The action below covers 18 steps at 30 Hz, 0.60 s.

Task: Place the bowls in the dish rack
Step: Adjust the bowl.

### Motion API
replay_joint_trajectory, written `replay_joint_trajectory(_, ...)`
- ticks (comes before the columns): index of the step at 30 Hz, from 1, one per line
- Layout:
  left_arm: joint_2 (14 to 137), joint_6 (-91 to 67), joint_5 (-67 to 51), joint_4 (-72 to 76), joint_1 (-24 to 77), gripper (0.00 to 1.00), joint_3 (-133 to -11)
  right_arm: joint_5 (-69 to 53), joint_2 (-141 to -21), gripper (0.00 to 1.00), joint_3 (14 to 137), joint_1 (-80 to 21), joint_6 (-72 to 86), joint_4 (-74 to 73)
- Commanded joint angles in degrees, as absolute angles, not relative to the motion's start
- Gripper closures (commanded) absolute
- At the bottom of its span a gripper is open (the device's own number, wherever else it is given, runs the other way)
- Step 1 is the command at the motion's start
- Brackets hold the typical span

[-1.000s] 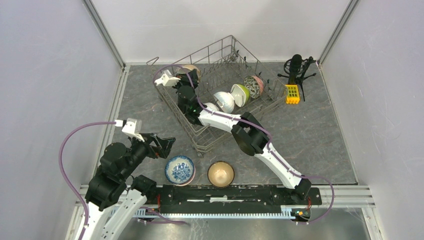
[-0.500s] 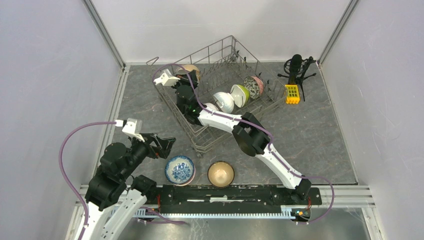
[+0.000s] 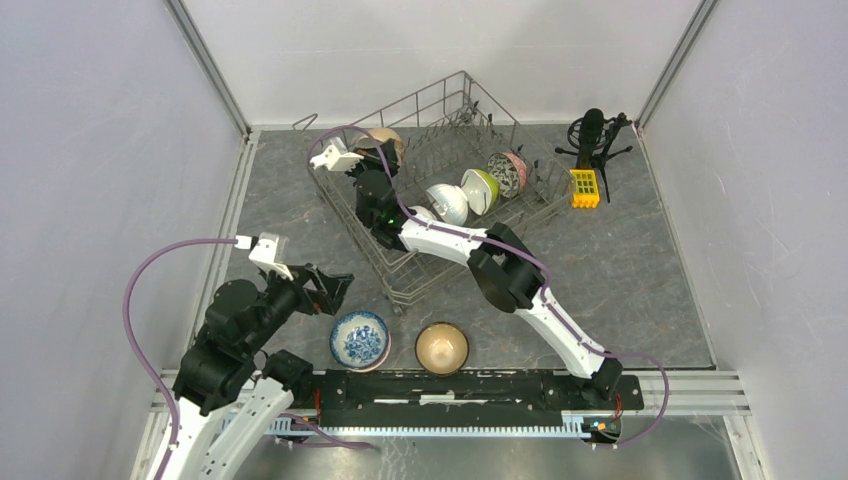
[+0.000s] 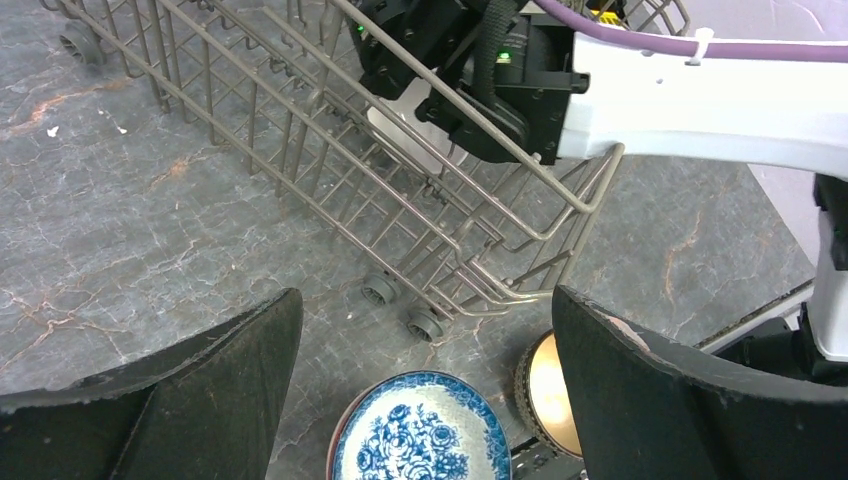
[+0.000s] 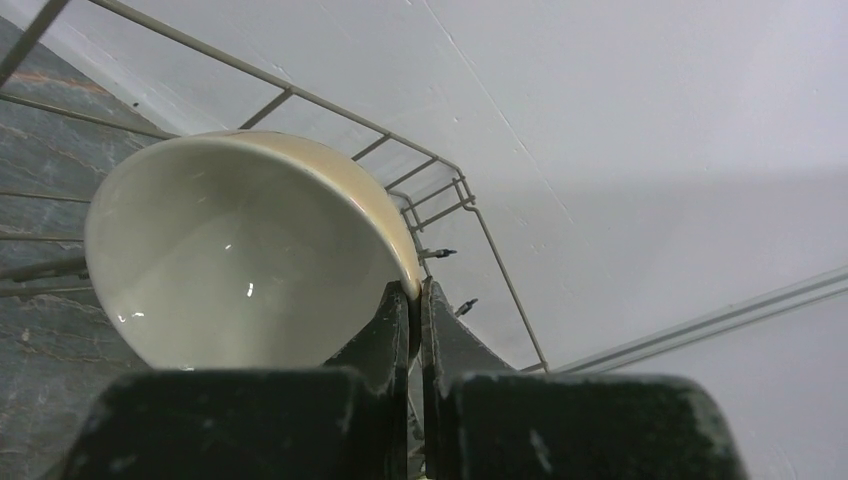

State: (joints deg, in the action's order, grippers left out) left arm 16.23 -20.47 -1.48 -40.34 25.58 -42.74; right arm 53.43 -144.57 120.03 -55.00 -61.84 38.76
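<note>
The grey marbled table [image 3: 640, 270] carried everything. The rack [image 3: 415, 275] sat on it at an angle, towards the far side, one corner pointing at the arms.

The right arm [image 3: 520, 285] reached across the rack to its far left corner. There the right gripper [image 5: 412, 295] had its fingers pressed together on the rim of a cream bowl [image 5: 240, 260], pinching it; the bowl was tipped on edge inside the rack, against the far wall wires.

The left arm [image 3: 235, 335] was bent near the table's left edge. The left gripper [image 3: 340, 297] was spread wide and held nothing, hanging above the table just left of the rack's near corner.

Four bowls stood on edge in a row among the tines at the rack's right side: two white bowls [image 3: 448, 203], a green bowl [image 3: 480, 190] and a speckled bowl [image 3: 507, 172].

Three bowls sat upright on the table near the rack's near corner: a blue bowl [image 3: 360, 340] stacked on a pink-rimmed one and, just beside them on the right, a tan bowl [image 3: 442, 347].

A black microphone [image 3: 592, 135] stood right of the rack, with a small yellow block [image 3: 584, 187] at its foot.
</note>
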Motion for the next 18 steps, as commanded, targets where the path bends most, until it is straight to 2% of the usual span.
replay_joint_trajectory(1, 17.9, -23.1, -0.4, -39.0, 25.6, 0.00, -43.0, 53.7, -133.3, 1.00, 116.4, -54.8, -62.3, 47.1)
replay_joint_trajectory(18, 22.8, -23.9, -0.2, -37.2, 25.6, 0.00, -48.1, 58.9, -107.1, 1.00, 88.1, -55.4, -60.9, 53.0)
